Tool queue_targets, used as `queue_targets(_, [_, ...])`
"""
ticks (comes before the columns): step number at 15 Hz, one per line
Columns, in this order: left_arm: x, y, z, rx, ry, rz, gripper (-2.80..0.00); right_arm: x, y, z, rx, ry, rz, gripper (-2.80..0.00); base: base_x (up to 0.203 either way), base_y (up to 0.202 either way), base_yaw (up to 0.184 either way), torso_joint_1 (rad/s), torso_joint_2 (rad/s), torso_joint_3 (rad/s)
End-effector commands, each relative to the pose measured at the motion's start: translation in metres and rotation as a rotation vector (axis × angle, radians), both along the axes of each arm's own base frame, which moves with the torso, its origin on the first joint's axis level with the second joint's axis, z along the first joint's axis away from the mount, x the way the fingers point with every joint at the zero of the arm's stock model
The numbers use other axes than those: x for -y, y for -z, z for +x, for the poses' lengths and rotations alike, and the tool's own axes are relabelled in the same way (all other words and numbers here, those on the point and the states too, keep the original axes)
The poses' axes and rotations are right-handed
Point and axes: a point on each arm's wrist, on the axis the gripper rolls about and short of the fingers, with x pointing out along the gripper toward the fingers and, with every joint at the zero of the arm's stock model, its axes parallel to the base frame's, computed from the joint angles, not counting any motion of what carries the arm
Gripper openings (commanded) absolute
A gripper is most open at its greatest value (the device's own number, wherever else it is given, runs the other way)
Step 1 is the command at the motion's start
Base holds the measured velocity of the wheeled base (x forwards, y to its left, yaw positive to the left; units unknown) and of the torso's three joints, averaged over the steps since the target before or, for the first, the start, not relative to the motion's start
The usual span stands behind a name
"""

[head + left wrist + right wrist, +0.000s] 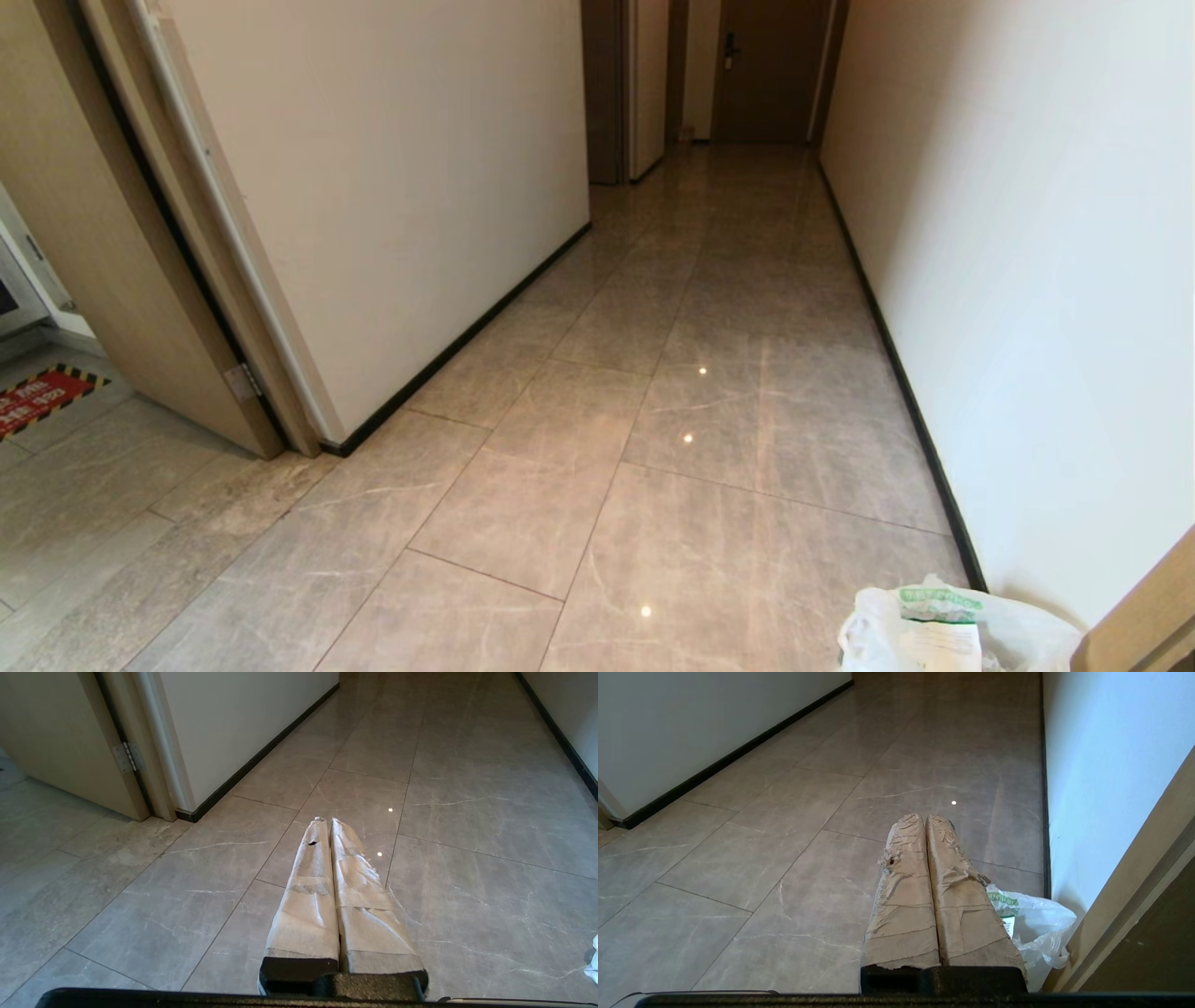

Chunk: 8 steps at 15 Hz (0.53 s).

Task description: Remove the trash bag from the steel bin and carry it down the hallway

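Note:
The white crinkly trash bag (952,630) sits at the bottom right of the head view, against the right wall, with green-and-white printed packaging at its top. The steel bin is hidden under it. In the right wrist view the trash bag (1036,924) lies just beyond and beside my right gripper (924,817), which is shut and empty, its tape-wrapped fingers pressed together. My left gripper (325,820) is shut too, with nothing in it, over bare tiles. The hallway (738,280) runs ahead with glossy grey tiles. Neither arm shows in the head view.
White walls with black skirting line both sides. An open wooden door (103,243) and its frame stand at the left, with a red floor mat (37,397) behind it. A dark door (770,70) closes the far end. A wooden panel edge (1144,607) stands beside the bag.

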Motion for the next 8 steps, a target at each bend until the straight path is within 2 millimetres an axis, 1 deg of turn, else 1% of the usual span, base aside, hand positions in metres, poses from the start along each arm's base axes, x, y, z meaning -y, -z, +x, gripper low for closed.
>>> queue_targets(1, [0.0000, 0.0000, 0.0000, 0.000, -0.001, 0.000, -2.80, 0.0001, 0.0001, 0.0000, 0.000, 0.000, -0.006, -2.80, 0.000, 0.000, 0.000, 0.000, 0.00, 0.000])
queue_targets(8, [0.0000, 0.0000, 0.0000, 0.000, -0.001, 0.002, -2.80, 0.0000, 0.0001, 0.0000, 0.001, 0.001, 0.004, -2.80, 0.000, 0.000, 0.000, 0.000, 0.00, 0.000])
